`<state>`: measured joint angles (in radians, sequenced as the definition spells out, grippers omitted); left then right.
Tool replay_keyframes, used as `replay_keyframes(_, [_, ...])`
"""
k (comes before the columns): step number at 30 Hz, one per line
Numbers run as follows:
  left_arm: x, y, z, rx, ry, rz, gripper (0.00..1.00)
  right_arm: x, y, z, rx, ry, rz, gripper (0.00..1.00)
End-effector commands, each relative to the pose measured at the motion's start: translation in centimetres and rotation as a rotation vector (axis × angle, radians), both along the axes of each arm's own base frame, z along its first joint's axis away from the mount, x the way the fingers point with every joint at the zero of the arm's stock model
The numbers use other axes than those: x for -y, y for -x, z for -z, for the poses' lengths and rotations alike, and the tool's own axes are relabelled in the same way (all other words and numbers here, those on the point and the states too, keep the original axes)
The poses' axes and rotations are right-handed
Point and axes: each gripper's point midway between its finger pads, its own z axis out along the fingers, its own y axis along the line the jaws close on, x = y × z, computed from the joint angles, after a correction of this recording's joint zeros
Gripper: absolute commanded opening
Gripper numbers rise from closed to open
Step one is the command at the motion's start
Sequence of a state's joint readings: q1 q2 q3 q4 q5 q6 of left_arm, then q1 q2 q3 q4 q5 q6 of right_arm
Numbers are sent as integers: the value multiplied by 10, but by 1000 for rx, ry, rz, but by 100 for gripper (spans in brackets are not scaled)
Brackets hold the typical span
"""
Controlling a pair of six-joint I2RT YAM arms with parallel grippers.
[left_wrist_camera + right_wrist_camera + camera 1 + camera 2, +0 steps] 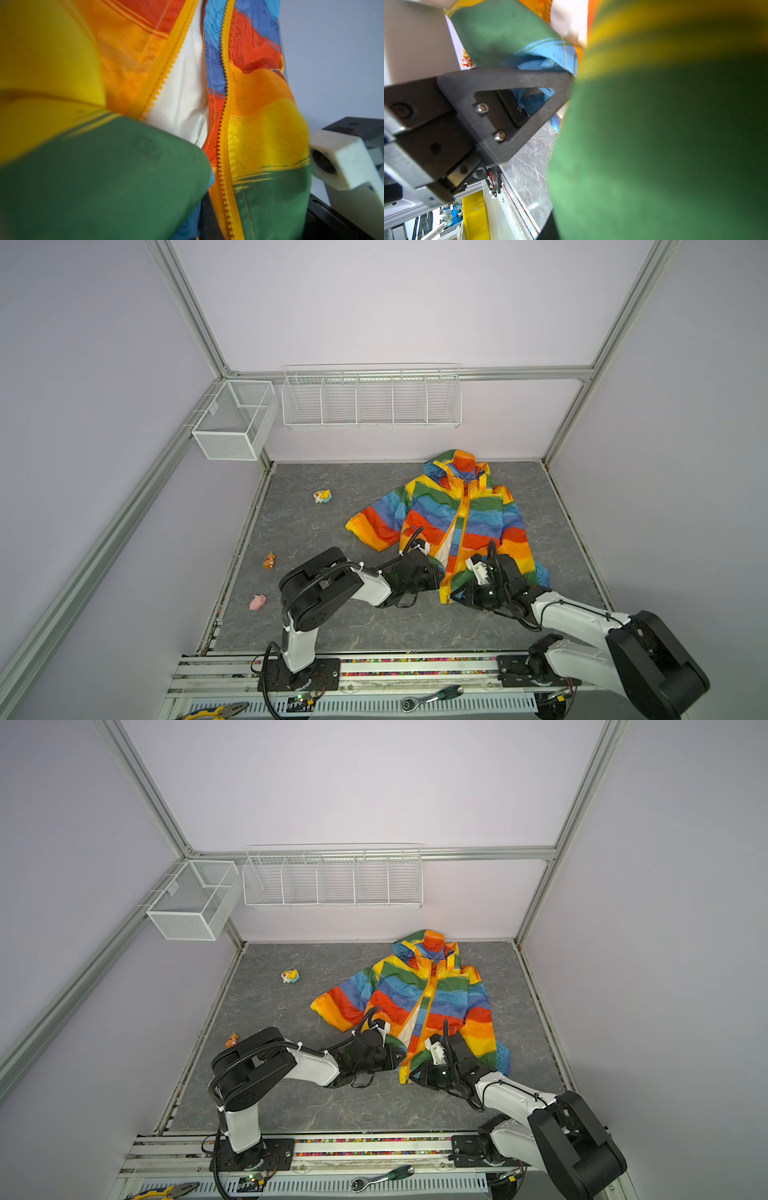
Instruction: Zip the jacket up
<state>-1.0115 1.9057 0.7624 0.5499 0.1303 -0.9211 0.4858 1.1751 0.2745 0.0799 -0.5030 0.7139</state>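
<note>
I'm pinching the hem of the rainbow-striped thin hooded jacket [457,514], lying on the grey table [332,622], in my left gripper [434,572] to tension its orange zipper [225,104], while fabric is hiding whether my right gripper [461,593] beside that hem is gripping.

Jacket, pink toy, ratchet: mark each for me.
jacket [492,517]: in a top view, blue chest stripe.
pink toy [257,602]: in a top view, mid-body.
ratchet [430,698]: in a top view, metal shank.
</note>
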Motion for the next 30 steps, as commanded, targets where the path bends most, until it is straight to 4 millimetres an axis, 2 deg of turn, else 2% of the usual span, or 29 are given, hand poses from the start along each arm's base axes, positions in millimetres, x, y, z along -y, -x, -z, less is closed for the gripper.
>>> replay_keyframes(1, [-14,-1,23,-34,-61,-31,0,0,5,4,-10,-4,-24,20])
replay_keyframes(10, [-13,-1,24,-37,-60,-29,0,-2,6,7,-14,-12,-44,19])
replay_keyframes(20, [-16,-1,19,-33,-47,-39,0,-3,3,6,-10,-11,-38,6])
replay_keyframes(25, [-25,-7,-9,23,-19,-54,0,-4,-10,-7,36,-12,-8,6])
replay_keyframes(30, [-33,-14,-59,113,23,-51,0,-5,-37,-37,142,-18,53,6])
